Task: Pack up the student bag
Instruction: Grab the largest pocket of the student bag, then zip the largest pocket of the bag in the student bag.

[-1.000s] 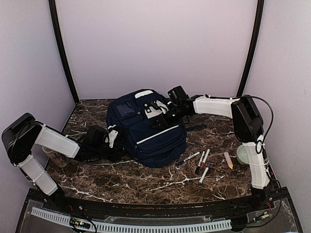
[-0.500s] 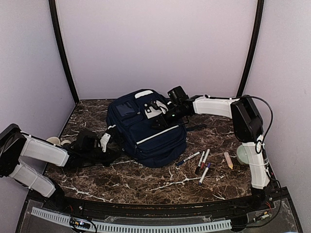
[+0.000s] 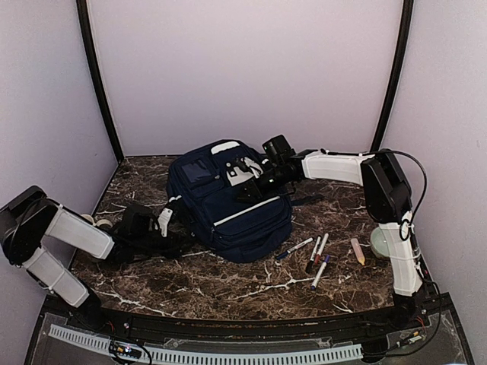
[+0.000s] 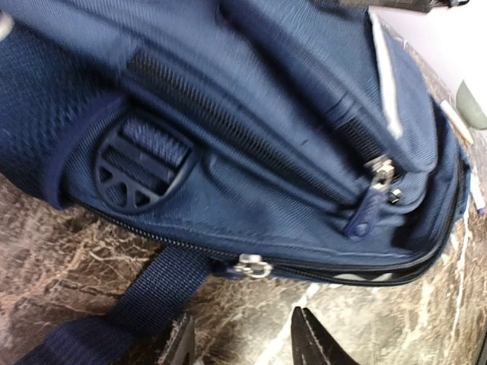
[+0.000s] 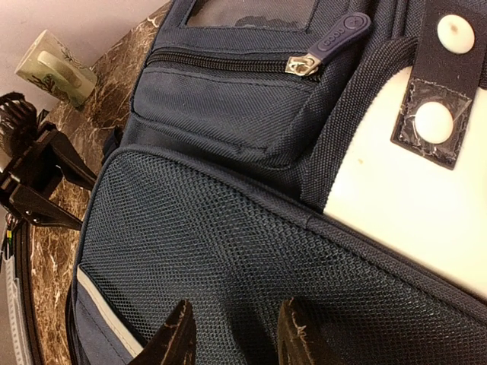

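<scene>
Bag (image 3: 228, 205) is lying front-up in the middle of the table (image 3: 228, 285), top toward the back wall, the side zip partly open. Nothing is packed yet by the look of it; markers (image 3: 316, 255) are waiting on the table to its right.

My right end effector (image 5: 232, 334) is resting on the bag's upper part, beside the white patch (image 5: 396, 198), probably pinning the bag so it is not sliding. Its fingers are standing a little apart over the mesh; whether they are pinching fabric I cannot tell.

My left end effector (image 4: 243, 342) is sitting low on the table at the bag's left side, released, jaws apart, nothing between them. It is facing the strap (image 4: 122, 319) and a side zipper pull (image 4: 251, 266), likely lining up for that zip.

Against a second ago: the left end effector is sitting farther back from the bag. Right arm, bag and markers are lying unchanged.
</scene>
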`<state>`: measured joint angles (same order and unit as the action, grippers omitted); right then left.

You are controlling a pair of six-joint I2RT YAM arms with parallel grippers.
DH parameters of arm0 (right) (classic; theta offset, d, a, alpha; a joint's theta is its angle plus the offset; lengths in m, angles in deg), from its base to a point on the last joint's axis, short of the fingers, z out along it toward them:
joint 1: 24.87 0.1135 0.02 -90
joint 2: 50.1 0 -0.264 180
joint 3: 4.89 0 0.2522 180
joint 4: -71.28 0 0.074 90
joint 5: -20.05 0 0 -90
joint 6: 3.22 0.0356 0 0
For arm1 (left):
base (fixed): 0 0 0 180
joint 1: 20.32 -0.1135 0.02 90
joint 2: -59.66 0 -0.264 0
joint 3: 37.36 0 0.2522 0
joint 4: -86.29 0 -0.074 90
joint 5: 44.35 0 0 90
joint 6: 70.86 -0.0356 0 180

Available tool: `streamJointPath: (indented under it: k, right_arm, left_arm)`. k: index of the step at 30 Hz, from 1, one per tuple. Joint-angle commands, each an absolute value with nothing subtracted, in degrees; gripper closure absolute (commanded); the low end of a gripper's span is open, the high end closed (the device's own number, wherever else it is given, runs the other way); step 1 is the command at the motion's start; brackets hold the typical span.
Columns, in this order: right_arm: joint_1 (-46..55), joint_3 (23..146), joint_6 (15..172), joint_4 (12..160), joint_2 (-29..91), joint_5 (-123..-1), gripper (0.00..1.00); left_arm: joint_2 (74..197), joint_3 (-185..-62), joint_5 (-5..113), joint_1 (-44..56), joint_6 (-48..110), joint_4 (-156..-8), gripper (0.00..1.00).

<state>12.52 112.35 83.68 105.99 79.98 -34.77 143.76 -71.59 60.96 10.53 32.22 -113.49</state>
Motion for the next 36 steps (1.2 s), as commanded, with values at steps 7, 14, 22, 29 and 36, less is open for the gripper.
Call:
streamJointPath:
  k: [7,14,22,29,36]
  right_arm:
    - [13.63,109.59,84.64,110.27,84.86,-37.52,0.62]
    - [13.65,109.59,84.76,110.35,85.36,-37.35,0.62]
    - [13.8,109.64,84.92,110.42,86.09,-37.17,0.62]
    - [13.89,109.86,85.02,110.36,86.53,-37.12,0.62]
    - [13.96,110.01,85.58,110.49,87.1,-38.58,0.62]
  left_arm:
    - [153.88,-74.57,68.8,8.18,27.56,-124.49,0.6]
    - [158.8,-77.1,70.43,8.08,26.35,-127.3,0.62]
    - [159.67,-76.94,70.2,8.15,26.56,-127.86,0.84]
    - [153.94,-70.77,68.08,8.23,30.84,-126.83,0.95]
    - [148.16,-68.03,66.58,11.89,31.98,-119.75,1.0]
